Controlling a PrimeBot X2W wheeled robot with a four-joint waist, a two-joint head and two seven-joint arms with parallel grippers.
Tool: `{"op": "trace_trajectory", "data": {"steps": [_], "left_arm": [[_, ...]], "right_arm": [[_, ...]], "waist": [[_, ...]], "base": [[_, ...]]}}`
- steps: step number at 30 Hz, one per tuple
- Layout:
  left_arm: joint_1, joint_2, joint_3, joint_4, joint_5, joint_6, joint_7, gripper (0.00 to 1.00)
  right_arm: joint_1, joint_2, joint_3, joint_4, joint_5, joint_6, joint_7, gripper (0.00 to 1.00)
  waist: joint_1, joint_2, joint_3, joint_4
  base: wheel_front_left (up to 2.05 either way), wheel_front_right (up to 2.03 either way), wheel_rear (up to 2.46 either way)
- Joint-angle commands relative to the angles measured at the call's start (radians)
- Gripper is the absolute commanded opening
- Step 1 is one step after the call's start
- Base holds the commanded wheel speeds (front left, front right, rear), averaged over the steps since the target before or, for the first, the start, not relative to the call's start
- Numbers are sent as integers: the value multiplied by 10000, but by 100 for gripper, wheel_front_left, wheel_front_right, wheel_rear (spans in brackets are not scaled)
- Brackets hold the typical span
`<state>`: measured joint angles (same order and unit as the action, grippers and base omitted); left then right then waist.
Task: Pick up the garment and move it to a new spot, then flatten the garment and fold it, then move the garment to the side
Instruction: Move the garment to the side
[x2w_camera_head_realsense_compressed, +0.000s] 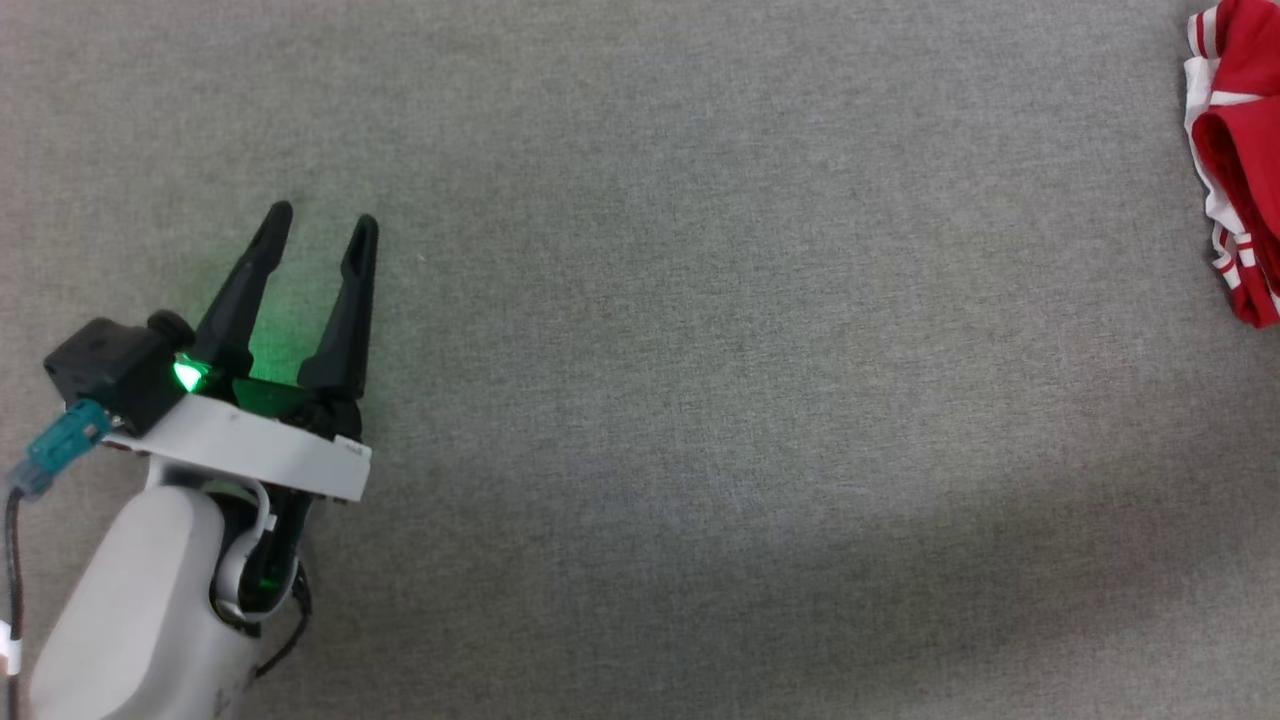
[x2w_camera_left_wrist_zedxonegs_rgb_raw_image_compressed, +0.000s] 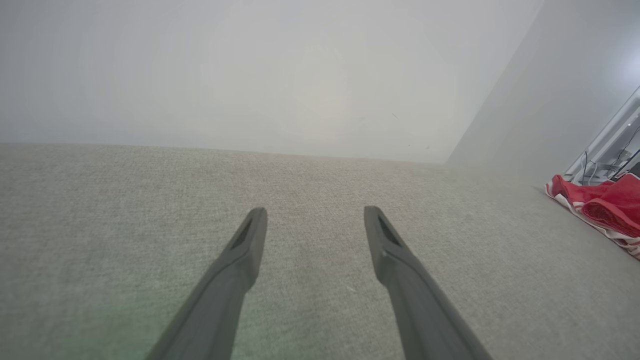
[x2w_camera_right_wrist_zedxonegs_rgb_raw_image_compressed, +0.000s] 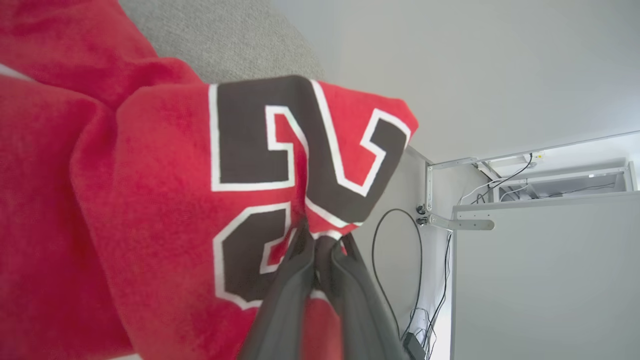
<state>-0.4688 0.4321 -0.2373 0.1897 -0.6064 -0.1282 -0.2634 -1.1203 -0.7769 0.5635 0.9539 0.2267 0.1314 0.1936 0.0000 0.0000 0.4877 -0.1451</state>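
The garment (x2w_camera_head_realsense_compressed: 1235, 150) lies bunched at the far right edge of the grey fabric surface (x2w_camera_head_realsense_compressed: 700, 350), its red body and red-white striped trim showing. The left tool (x2w_camera_head_realsense_compressed: 322, 216) is well apart from the garment, far to its left, fingers spread and holding nothing, a green light glowing at its base. In the right wrist view, the right tool (x2w_camera_right_wrist_zedxonegs_rgb_raw_image_compressed: 325, 240) is pressed together on a fold of the garment (x2w_camera_right_wrist_zedxonegs_rgb_raw_image_compressed: 150, 200), at the black, white-outlined number print (x2w_camera_right_wrist_zedxonegs_rgb_raw_image_compressed: 280, 145).
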Motion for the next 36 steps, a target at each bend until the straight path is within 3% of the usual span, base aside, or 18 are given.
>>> {"op": "trace_trajectory", "data": {"steps": [1,4,6,9,10,12,13,25,36], "left_arm": [[-100,33,-14,14,-39,-40,-1,100],[-98,44,-43,35,-53,-40,-1,100],[-64,70,-45,54,-73,-40,-1,100],[39,98,-29,82,-77,-40,-1,100],[90,106,-22,95,-77,-40,-1,100],[178,132,-7,126,-70,-40,-1,100],[229,132,4,140,-70,-40,-1,100],[979,-4,115,305,-42,-34,-1,100],[1985,-226,443,534,17,-34,-1,100]], "right_arm": [[-149,123,-136,155,-108,-13,-80,0],[-193,355,-325,451,-263,-13,-202,3],[-223,464,-424,611,-423,-13,-306,25],[-289,647,-568,855,-663,-13,-479,44],[-298,720,-596,925,-759,-13,-541,58],[-306,877,-690,1088,-931,-13,-649,96],[-307,944,-725,1175,-1023,-13,-708,100],[-82,1875,-1184,1838,-1609,-13,-1358,100],[880,3137,-1726,1682,-518,-13,-2585,100]], "waist": [[0,0,5,-5],[0,0,-16,-3],[0,0,-46,-10],[0,0,-143,-37],[0,0,-198,-53],[0,0,-320,-95],[0,0,-400,-122],[0,0,-1697,-556],[0,0,-3257,-281]], "base": [[0,0,0],[0,0,0],[0,0,0],[0,0,0],[0,0,0],[0,0,0],[0,0,0],[0,0,0],[0,0,0]]}}
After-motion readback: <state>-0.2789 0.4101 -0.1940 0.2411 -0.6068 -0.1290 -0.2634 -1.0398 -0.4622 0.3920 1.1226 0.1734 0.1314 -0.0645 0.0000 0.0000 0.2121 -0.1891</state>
